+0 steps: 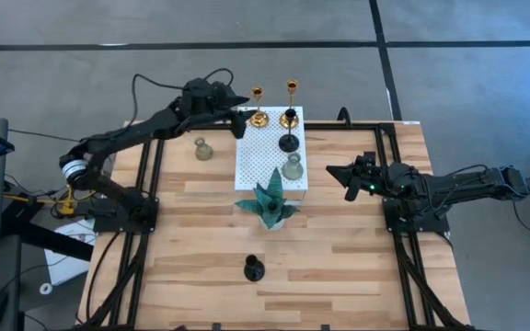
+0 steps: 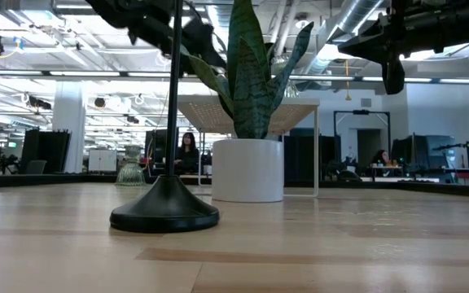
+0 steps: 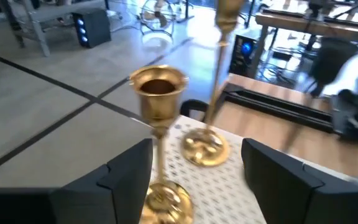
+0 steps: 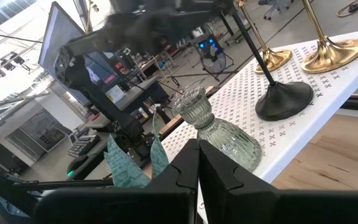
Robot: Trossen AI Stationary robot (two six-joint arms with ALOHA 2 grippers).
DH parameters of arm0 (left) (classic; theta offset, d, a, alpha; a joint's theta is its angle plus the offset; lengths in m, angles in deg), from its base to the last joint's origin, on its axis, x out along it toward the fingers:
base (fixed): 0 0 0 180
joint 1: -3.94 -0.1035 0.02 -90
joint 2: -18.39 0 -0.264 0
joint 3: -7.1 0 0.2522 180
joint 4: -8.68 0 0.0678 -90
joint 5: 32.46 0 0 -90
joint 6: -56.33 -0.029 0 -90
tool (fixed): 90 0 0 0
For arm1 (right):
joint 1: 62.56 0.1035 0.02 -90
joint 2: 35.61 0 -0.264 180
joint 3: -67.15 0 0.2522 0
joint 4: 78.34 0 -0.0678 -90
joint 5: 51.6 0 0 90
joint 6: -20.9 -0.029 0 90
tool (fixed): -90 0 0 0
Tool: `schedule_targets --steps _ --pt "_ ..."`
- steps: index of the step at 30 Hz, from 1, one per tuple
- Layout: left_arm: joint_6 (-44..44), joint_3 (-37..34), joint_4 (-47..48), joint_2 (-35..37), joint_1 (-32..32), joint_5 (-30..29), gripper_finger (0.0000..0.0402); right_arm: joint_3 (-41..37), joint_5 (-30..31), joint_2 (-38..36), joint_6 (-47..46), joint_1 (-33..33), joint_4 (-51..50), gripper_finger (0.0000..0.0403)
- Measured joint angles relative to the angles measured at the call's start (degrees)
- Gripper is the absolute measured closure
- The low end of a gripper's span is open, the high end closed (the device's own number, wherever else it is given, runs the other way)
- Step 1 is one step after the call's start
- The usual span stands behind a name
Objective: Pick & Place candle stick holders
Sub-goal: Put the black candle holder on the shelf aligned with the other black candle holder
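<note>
Left gripper [image 3: 194, 177] near gold holder [image 3: 159, 102]

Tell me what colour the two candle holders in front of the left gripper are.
Shiny gold holders, clearest in the left wrist view.

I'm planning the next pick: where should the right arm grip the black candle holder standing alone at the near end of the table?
Probably its thin upright stem, above the base. The black candle holder stands upright and apart from the teal ornament, so a straight descent from above with fingers on either side of the stem looks unobstructed. The wide, low round base offers little to pinch.
</note>
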State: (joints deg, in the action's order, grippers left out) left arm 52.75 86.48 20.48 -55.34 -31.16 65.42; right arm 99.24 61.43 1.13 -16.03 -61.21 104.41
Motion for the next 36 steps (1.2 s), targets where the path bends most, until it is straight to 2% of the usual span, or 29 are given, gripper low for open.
schedule_targets --steps 5,16,27,36 --pt "0.00 -0.04 7.20 6.87 2.46 0.13 0.0164 0.00 -0.02 0.00 0.00 0.00 -0.63 0.0403" --pt "-0.01 -1.11 6.63 15.57 5.26 0.16 0.0186 0.00 -0.22 -0.01 -0.02 0.00 -1.07 0.0403" --pt "0.01 -1.14 6.47 15.91 5.37 0.14 0.0189 0.00 -0.63 -0.01 -0.09 0.15 -1.05 0.0403" --pt "4.09 -1.18 6.53 14.76 6.59 0.11 0.0189 0.00 -0.66 -0.01 -0.16 0.15 -1.05 0.0403"
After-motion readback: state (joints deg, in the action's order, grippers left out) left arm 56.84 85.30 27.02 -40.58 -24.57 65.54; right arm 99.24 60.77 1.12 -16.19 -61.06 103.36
